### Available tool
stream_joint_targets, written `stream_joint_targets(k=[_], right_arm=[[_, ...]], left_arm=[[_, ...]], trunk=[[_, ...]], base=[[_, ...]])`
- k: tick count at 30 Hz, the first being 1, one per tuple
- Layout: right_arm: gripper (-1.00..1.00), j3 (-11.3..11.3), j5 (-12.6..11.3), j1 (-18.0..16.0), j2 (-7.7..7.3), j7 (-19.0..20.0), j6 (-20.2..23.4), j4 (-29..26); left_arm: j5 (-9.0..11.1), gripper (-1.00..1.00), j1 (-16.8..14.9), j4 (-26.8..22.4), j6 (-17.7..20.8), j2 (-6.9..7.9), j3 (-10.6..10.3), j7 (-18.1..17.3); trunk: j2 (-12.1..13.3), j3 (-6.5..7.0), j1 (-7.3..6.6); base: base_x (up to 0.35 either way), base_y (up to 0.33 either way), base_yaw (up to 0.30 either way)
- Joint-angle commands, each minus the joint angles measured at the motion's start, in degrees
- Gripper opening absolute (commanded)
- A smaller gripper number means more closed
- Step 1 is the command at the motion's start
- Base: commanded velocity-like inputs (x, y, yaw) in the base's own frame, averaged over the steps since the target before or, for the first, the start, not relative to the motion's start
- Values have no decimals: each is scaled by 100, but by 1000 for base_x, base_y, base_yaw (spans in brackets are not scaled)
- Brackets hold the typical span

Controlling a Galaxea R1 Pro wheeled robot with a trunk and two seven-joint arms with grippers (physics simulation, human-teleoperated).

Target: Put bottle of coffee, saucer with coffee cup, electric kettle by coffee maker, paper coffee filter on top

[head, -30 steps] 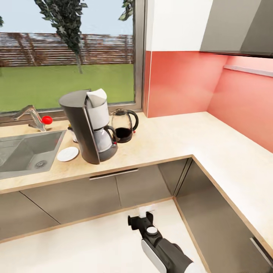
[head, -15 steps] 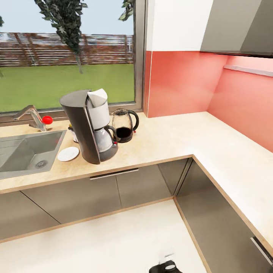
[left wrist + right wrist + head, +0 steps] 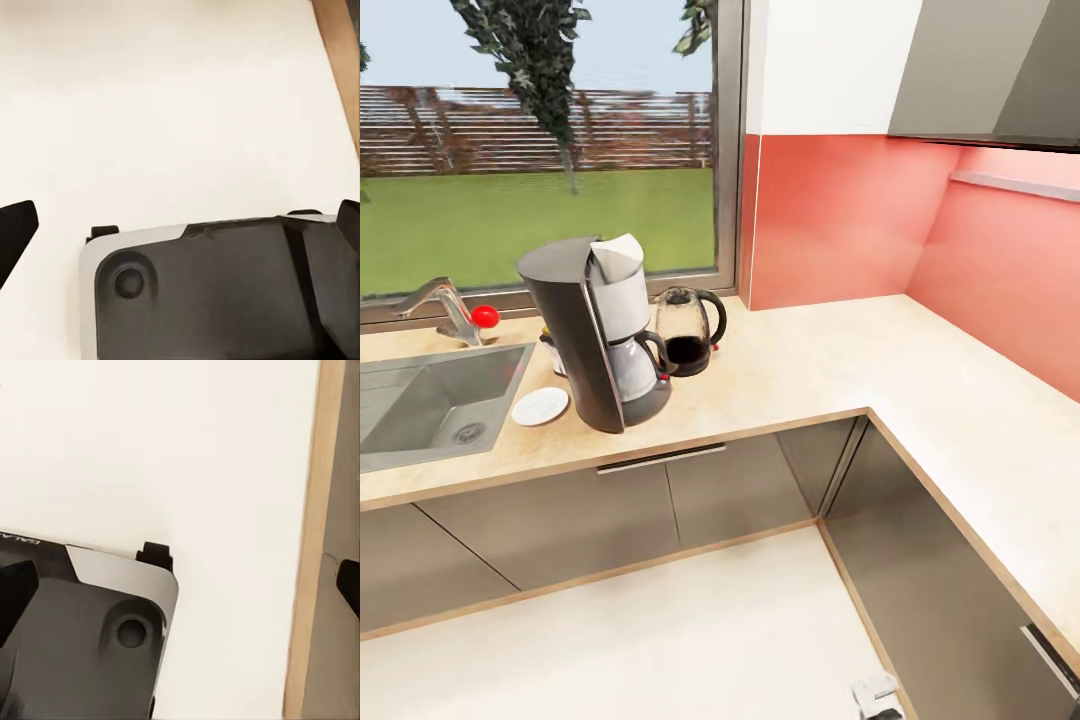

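Now both my wrist cameras look down at the floor (image 3: 150, 97); each gripper is spread wide. On the countertop (image 3: 790, 370), the coffee maker (image 3: 595, 335) carries the filter (image 3: 615, 250), between kettle (image 3: 685, 330) and empty saucer (image 3: 540, 406).

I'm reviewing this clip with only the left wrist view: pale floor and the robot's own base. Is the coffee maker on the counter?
Observer: Yes, the coffee maker stands on the kitchen countertop, beside the sink.
Operator: Is there a filter on it?
Observer: Yes, a paper coffee filter sits on top.
Operator: And the kettle?
Observer: The electric kettle stands close to the maker, on the side away from the sink.
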Motion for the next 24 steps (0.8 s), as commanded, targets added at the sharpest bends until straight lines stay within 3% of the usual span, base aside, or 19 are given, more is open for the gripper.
stream_joint_targets(k=[1,14,19,24], right_arm=[[100,50,-55,-2,-32,8,21,-14],[100,33,-100,-2,-31,-10,22,-34],[100,-23,-655,-2,-34,-7,43,-29],[100,-28,-780,-2,-53,-17,44,-16]], left_arm=[[31,100,2,10,-79,10,-37,-82],[-241,100,7,352,-277,64,-4,-217],[-234,100,6,362,-242,111,210,-201],[-247,100,3,363,-225,122,456,-154]], trunk=[[-10,-9,3],[-10,-9,3],[-10,-9,3],[-10,-9,3]], base=[[0,0,0],[0,0,0],[0,0,-54],[0,0,-18]])
